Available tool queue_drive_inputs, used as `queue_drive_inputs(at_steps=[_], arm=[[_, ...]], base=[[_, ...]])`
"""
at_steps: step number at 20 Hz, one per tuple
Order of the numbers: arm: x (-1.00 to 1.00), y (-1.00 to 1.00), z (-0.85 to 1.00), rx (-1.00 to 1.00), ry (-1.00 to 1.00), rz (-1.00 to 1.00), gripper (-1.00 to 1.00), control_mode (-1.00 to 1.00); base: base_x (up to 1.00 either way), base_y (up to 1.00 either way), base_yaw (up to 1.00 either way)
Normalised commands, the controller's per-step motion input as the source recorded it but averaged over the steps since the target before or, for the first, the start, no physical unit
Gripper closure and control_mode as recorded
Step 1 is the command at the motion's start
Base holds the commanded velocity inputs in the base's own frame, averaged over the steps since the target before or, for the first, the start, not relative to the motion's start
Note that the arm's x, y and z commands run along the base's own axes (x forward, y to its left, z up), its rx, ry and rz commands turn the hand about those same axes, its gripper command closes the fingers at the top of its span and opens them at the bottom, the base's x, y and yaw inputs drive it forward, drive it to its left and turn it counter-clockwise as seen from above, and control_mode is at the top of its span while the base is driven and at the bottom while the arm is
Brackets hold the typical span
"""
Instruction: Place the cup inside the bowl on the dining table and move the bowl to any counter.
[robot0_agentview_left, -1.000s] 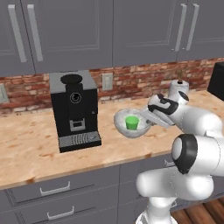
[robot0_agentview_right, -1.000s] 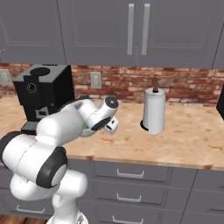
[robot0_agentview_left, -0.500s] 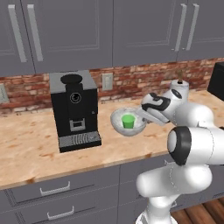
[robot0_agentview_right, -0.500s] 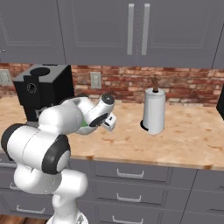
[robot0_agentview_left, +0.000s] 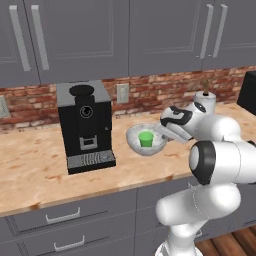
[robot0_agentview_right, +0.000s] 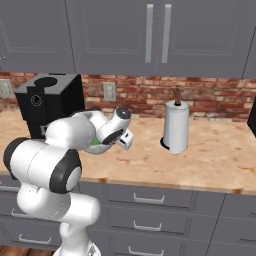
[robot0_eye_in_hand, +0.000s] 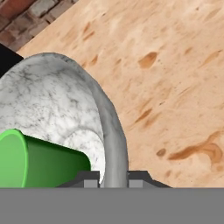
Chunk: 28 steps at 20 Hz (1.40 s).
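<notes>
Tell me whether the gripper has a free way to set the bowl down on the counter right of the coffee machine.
Probably yes: the gripper, shut on the bowl rim, holds it over bare counter beside the coffee machine.

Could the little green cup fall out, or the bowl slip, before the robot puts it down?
Maybe. The gripper pinches only one thin spot of the bowl's rim, so the bowl might swivel or slip. The green cup sits loose inside; a tilt could tip it out onto the counter. The coffee machine stands close on one side, so a swing that way might knock it.
</notes>
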Motion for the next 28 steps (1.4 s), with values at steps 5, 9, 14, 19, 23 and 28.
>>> queue_drive_inputs(at_steps=[5,9,14,19,23,28], arm=[[0.01,0.0,-0.1,0.0,0.0,0.0,1.0,-1.0],[0.05,0.0,-0.16,-0.01,0.0,0.0,1.0,-1.0],[0.06,0.0,-0.16,-0.02,0.0,0.0,1.0,-1.0],[0.03,0.0,-0.18,-0.02,0.0,0.0,1.0,-1.0],[0.04,0.0,-0.21,-0.01,0.0,0.0,1.0,-1.0],[0.02,0.0,-0.18,0.0,0.0,0.0,1.0,-1.0]], base=[[0.0,0.0,0.0],[0.0,0.0,0.0],[0.0,0.0,0.0],[0.0,0.0,0.0],[0.0,0.0,0.0],[0.0,0.0,0.0]])
